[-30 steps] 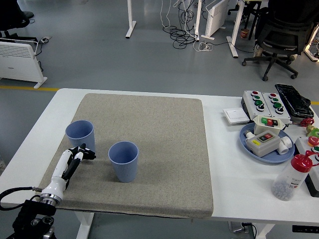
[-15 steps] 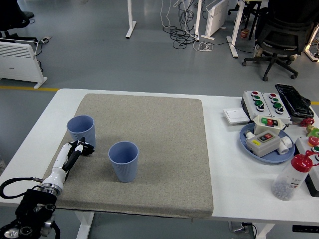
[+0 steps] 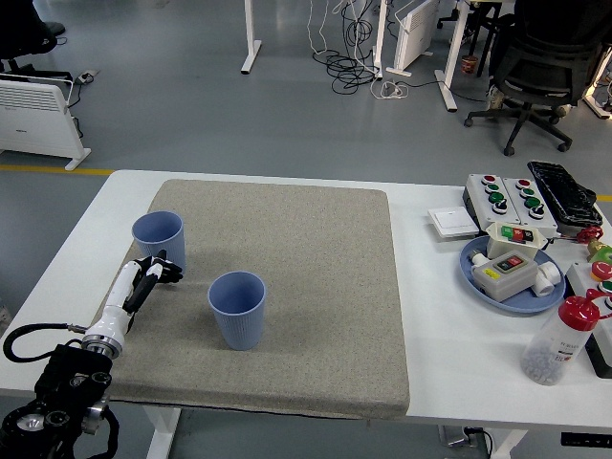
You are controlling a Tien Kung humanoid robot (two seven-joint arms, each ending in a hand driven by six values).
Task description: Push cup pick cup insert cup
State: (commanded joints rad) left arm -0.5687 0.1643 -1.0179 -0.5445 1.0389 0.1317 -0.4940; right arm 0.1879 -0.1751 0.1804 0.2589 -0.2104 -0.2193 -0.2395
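The left robot hand [image 3: 158, 271], fingers curled and holding nothing, is pressed against the far cup [image 3: 159, 240]; pushing should be kept low to avoid tipping.

Left hand [image 3: 158, 272] touching the base of the far blue cup [image 3: 159, 241], near blue cup [image 3: 237, 310] just to its right, open mat [image 3: 316, 249] beyond, cluttered blue tray [image 3: 512, 273] well apart at table's right edge.

Your left hand [image 3: 153, 274] sits farther up the mat than a second ago, arm moved forward. The left cup [image 3: 160, 241] at its fingertips stands farther back and slightly right of its earlier spot.
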